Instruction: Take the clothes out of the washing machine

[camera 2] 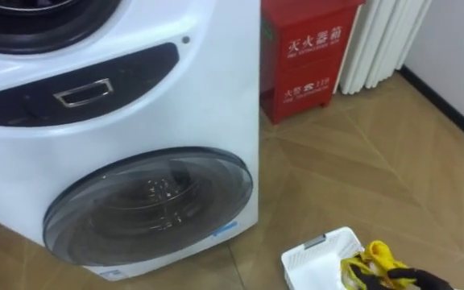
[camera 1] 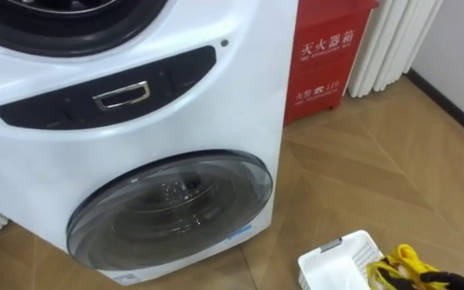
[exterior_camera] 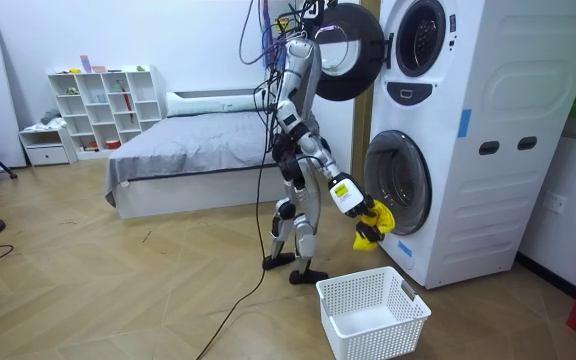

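A yellow cloth hangs from my right hand at the lower right of the eye views, the dark fingers curled round it. The cloth is beside and partly over a white plastic basket on the floor. In the room view the yellow cloth is held low, in front of the lower drum and above the basket. The white washing machine stands right before me, its lower round door shut. The upper door hangs open.
A red cabinet stands against the wall to the right of the machine, with a white radiator beside it. Wooden floor spreads to the right. Behind me in the room view are a bed and a white shelf.
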Robot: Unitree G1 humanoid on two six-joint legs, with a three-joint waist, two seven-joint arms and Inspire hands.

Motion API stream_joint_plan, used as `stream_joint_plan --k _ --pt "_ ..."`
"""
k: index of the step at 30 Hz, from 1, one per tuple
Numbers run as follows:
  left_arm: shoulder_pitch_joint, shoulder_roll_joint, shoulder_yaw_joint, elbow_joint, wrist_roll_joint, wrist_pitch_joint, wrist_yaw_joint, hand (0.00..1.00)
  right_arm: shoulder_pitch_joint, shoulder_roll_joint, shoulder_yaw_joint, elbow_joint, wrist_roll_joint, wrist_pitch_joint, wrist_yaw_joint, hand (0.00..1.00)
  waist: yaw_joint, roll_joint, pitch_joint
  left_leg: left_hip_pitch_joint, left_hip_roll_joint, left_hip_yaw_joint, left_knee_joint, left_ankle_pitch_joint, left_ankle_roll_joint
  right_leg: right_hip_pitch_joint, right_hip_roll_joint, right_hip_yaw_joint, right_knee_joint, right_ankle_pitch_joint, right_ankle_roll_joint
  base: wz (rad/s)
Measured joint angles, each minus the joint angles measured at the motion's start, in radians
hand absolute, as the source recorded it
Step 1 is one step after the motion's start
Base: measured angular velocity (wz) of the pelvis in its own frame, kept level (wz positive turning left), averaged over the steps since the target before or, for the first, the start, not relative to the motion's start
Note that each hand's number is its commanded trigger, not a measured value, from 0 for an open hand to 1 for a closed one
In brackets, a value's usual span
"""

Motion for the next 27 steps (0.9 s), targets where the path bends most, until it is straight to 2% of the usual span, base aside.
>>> stream_joint_plan --k 5,10,16,23,25,27 --pt "-0.008 0.000 0.000 0.000 0.000 -0.026 0.000 0.00 -0.001 0.009 0.000 0.000 0.004 -0.013 -0.002 0.00 -0.015 0.000 0.0003 -0.004 0.000 0.000 0.004 0.000 0.000 -0.008 0.007 0.021 0.000 0.000 0.000 -0.09" --pt "-0.003 0.000 0.001 0.005 0.002 -0.032 0.000 0.00 -0.002 0.013 0.000 0.026 0.004 -0.029 -0.004 0.00 -0.015 -0.002 -0.0003 -0.018 0.004 -0.008 0.028 0.000 0.000 -0.010 0.009 0.033 0.006 0.006 -0.007 -0.10" --pt "0.015 0.001 0.006 0.006 0.002 -0.056 0.027 0.00 -0.001 0.018 0.000 0.033 0.009 -0.031 -0.004 0.00 -0.015 -0.005 0.0006 -0.009 0.007 -0.007 0.021 0.000 0.000 -0.001 0.013 0.028 -0.002 0.007 -0.009 0.02" --pt "0.061 0.002 0.007 0.007 0.001 -0.068 0.049 0.00 0.001 0.023 0.000 0.052 0.013 -0.042 -0.003 0.00 -0.016 -0.032 0.0016 0.004 0.010 -0.008 0.024 0.000 -0.001 0.017 0.014 0.025 -0.004 0.007 -0.010 0.01" --pt "0.067 0.002 0.007 0.007 0.001 -0.070 0.049 0.00 0.013 0.025 0.000 0.061 0.011 -0.044 -0.003 0.00 -0.015 -0.040 -0.0031 0.006 0.011 -0.024 0.025 -0.001 -0.001 0.026 0.013 0.019 -0.007 0.006 -0.011 0.13" --pt "0.072 0.002 0.012 0.006 0.005 -0.070 0.048 0.00 0.032 0.025 -0.002 0.065 0.010 -0.044 -0.003 0.00 -0.012 -0.045 -0.0034 0.019 0.012 -0.042 0.019 0.000 -0.001 0.044 0.012 0.004 -0.016 0.005 -0.013 0.21"
